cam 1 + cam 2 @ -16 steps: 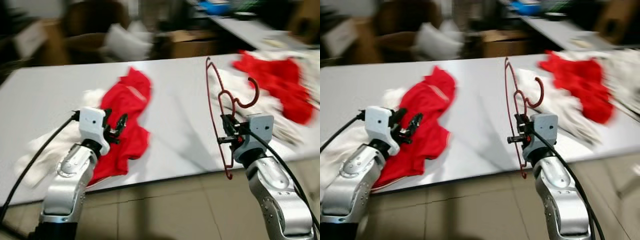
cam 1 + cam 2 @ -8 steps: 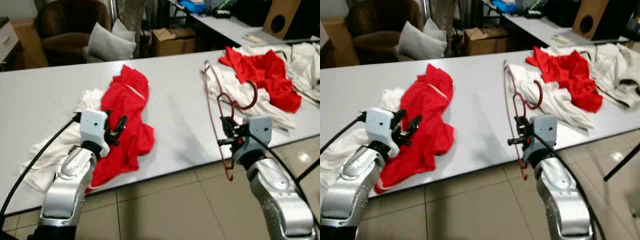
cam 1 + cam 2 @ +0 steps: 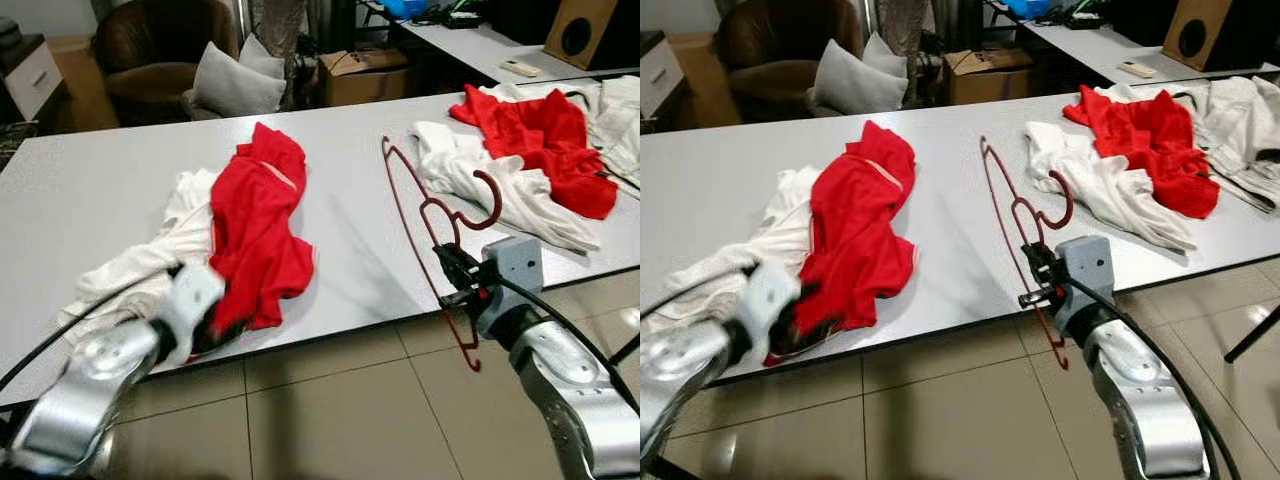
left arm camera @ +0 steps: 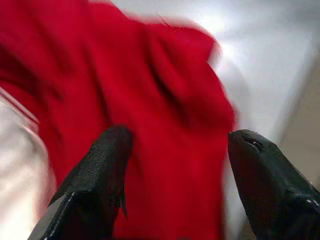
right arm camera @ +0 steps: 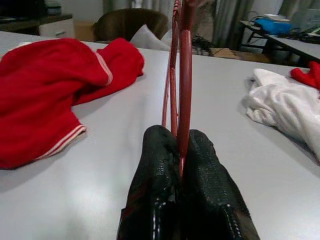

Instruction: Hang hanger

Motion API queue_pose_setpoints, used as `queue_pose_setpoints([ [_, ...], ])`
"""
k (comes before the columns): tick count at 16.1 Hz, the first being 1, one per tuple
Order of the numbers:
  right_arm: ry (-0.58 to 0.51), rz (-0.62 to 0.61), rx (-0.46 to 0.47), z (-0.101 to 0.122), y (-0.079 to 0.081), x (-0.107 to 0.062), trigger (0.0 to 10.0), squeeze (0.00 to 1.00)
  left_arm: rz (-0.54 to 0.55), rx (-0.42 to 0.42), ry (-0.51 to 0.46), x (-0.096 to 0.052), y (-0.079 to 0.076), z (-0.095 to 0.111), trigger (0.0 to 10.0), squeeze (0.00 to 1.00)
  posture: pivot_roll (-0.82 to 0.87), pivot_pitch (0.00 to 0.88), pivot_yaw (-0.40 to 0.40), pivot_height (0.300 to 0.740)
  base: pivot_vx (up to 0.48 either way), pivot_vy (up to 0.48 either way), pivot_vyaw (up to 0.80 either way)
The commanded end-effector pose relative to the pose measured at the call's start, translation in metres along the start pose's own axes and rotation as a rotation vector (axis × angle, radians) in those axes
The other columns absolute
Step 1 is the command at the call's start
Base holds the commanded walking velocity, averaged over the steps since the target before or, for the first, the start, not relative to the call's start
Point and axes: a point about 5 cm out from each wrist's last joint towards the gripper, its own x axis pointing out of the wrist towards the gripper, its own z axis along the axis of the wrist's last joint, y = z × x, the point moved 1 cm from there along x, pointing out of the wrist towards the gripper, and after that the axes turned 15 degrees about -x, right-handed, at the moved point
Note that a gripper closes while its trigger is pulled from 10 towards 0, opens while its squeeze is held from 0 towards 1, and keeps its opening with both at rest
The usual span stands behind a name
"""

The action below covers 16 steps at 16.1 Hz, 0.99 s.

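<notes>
the right claw (image 3: 452, 283) is pinching the lower part of a dark red hanger (image 3: 430, 228), its two black fingers (image 5: 160, 165) pressed tight on the wire, as the right wrist view makes plain. the hanger stands nearly upright over the front edge of the counter (image 3: 100, 190), hook curling toward the white shirt (image 3: 500, 185) beside it. no rail or rod can be made out here, so the sound course is probably to keep the pinch firm, hold the hook clear of the cloth, and turn to find a place to hang it.

the left claw (image 4: 175, 155) is spread wide, low over the red shirt (image 3: 255, 235), its arm blurred.

the counter is long and pale grey, strewn with another red shirt (image 3: 535, 130) and white clothes. tiled floor below; a brown armchair (image 3: 165, 40), a grey cushion (image 3: 235, 85) and a cardboard box (image 3: 365, 70) lie beyond.
</notes>
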Motion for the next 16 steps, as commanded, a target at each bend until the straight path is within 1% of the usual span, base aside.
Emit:
queue_pose_setpoints([
  [1, -0.013, 0.013, -0.008, 0.004, 0.000, -0.002, 10.0, 0.00, -0.057, 0.007, 0.034, 0.000, -0.008, -0.002, 10.0, 0.00, -0.12, 0.000, 0.034, 0.740, 0.000, 0.000, 0.00],
  [2, -0.010, 0.015, -0.012, 0.004, 0.000, -0.002, 10.0, 0.00, -0.036, 0.011, 0.066, 0.001, -0.006, -0.008, 10.0, 0.00, -0.12, 0.000, 0.034, 0.740, 0.000, 0.000, 0.00],
  [4, -0.008, 0.017, -0.016, 0.003, 0.001, -0.002, 10.0, 0.00, 0.068, 0.053, 0.081, 0.007, 0.004, -0.013, 10.0, 0.00, -0.12, 0.000, 0.039, 0.740, 0.000, 0.000, 0.00],
  [5, -0.008, 0.019, -0.017, 0.003, 0.001, -0.002, 10.0, 0.00, 0.067, 0.046, 0.076, 0.008, 0.004, -0.013, 4.2, 0.00, -0.12, 0.000, 0.039, 0.740, 0.000, 0.000, 0.00],
  [6, -0.008, 0.023, -0.022, 0.003, 0.002, -0.003, 10.0, 0.00, 0.068, 0.043, 0.064, 0.009, 0.003, -0.010, 0.0, 0.00, -0.13, 0.000, 0.039, 0.740, 0.000, 0.000, 0.00],
  [8, -0.011, 0.029, -0.023, 0.003, 0.003, -0.003, 10.0, 0.00, 0.051, 0.049, 0.048, 0.011, 0.000, -0.007, 0.0, 0.00, -0.13, 0.000, 0.040, 0.740, 0.000, 0.000, 0.00],
  [10, -0.004, -0.002, 0.028, 0.002, -0.001, -0.003, 10.0, 0.00, 0.049, 0.048, 0.036, 0.014, -0.002, -0.007, 0.0, 0.00, -0.13, 0.000, 0.038, 0.740, 0.000, 0.000, 0.00],
  [13, -0.025, -0.010, 0.005, 0.004, -0.002, -0.003, 10.0, 0.00, 0.038, 0.038, 0.031, 0.019, -0.006, -0.009, 0.0, 0.00, -0.13, 0.000, 0.039, 0.740, 0.000, 0.000, 0.00],
  [15, -0.037, -0.007, 0.016, 0.005, -0.001, -0.004, 10.0, 0.00, 0.025, 0.019, 0.016, 0.021, -0.008, -0.007, 0.0, 0.00, -0.13, 0.000, 0.039, 0.740, 0.000, 0.000, 0.00],
  [16, -0.047, 0.014, 0.036, 0.007, 0.001, -0.004, 10.0, 0.00, 0.000, -0.010, -0.011, 0.024, -0.010, -0.002, 0.0, 0.00, -0.14, 0.000, 0.045, 0.740, 0.000, 0.000, 0.00],
])
